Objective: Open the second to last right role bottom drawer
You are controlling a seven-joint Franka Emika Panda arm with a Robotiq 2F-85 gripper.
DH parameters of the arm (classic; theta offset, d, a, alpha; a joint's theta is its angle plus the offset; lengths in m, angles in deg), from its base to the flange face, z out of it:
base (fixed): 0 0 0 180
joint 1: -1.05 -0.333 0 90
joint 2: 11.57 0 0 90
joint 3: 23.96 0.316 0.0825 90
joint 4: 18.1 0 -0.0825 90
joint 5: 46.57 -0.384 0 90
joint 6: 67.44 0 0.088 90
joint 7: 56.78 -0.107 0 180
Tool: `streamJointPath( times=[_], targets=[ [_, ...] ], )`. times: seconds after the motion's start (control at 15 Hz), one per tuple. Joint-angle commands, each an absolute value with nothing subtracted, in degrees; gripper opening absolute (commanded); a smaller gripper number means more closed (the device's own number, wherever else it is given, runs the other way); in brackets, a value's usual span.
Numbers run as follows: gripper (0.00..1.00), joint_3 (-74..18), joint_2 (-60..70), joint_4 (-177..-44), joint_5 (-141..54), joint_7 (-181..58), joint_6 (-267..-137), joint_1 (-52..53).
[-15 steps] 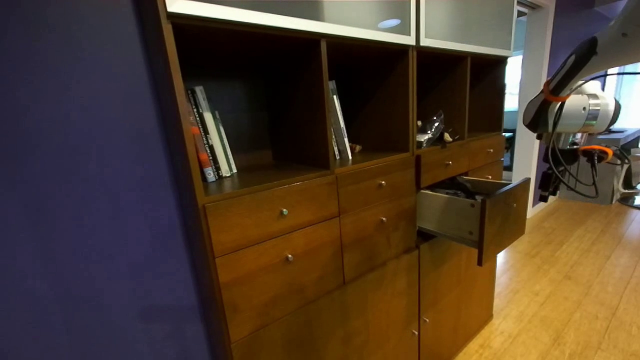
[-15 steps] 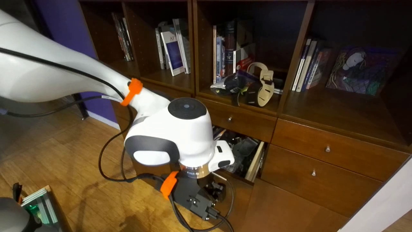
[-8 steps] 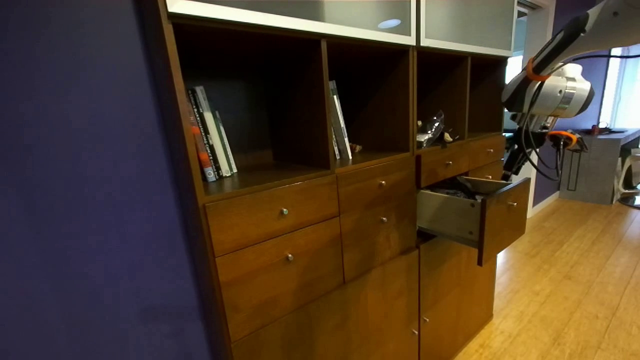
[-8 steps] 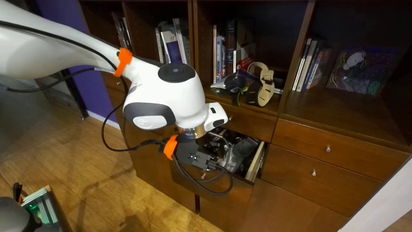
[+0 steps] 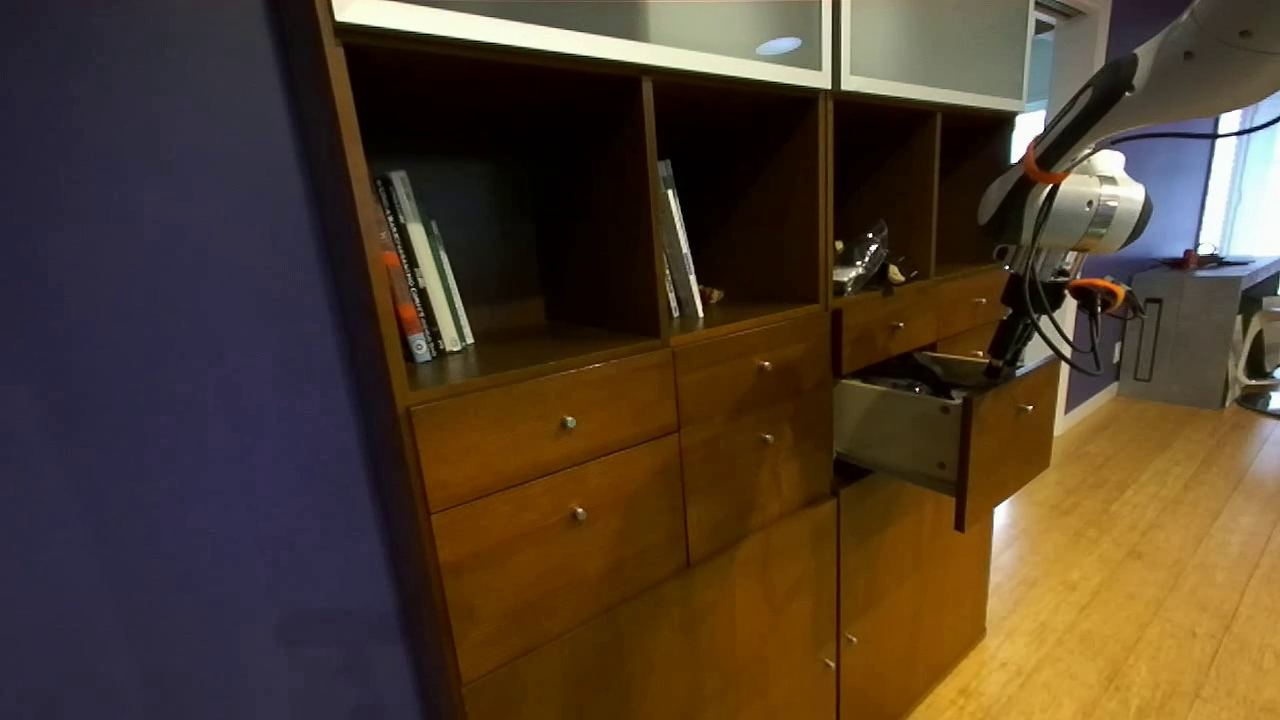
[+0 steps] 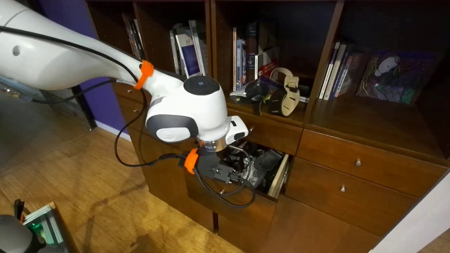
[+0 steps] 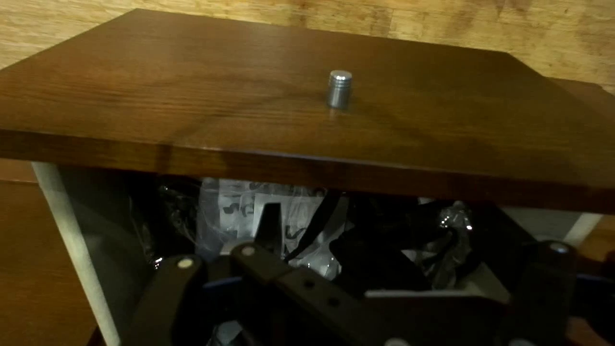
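The drawer, a reddish-brown wood box with a flat front and small metal knob, stands pulled out; its front shows in both exterior views (image 5: 1012, 445) (image 6: 242, 207). The front also fills the upper wrist view (image 7: 269, 96), with the knob (image 7: 339, 90) standing out from it. My gripper (image 5: 1000, 366) points down at the drawer's opening, behind the front's top edge. In the wrist view the gripper (image 7: 396, 235) is open over the drawer's contents. Its left fingertip stands apart; the right one is lost in the dark. I cannot tell whether a finger touches the panel.
Black items and clear plastic bags (image 7: 298, 216) lie in the drawer. A closed drawer (image 6: 272, 135) sits just above it. Wider closed drawers (image 6: 346, 195) are beside it. Shelves above hold books (image 6: 242, 63) and a tan strap (image 6: 290, 93). A cable (image 6: 251, 196) hangs from the gripper.
My arm has risen and come in over the drawer from in front of it, then lowered slightly so the fingers are behind the front's top edge. The drawer has not visibly moved.
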State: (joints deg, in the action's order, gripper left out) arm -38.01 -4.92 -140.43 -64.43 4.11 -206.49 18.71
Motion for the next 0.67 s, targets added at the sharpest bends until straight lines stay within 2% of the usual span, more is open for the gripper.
streamJointPath(
  times=[0.0,0.2,0.6],
  targets=[
    [1.0,-37.49,-3.5,-139.44,-63.81,4.62,-206.83,19.22],
    [1.0,-37.7,-3.32,-139.54,-61.8,3.37,-206.55,19.02],
    [1.0,-39.31,-2.8,-137.62,-43.62,-8.44,-199.27,18.12]
  ],
)
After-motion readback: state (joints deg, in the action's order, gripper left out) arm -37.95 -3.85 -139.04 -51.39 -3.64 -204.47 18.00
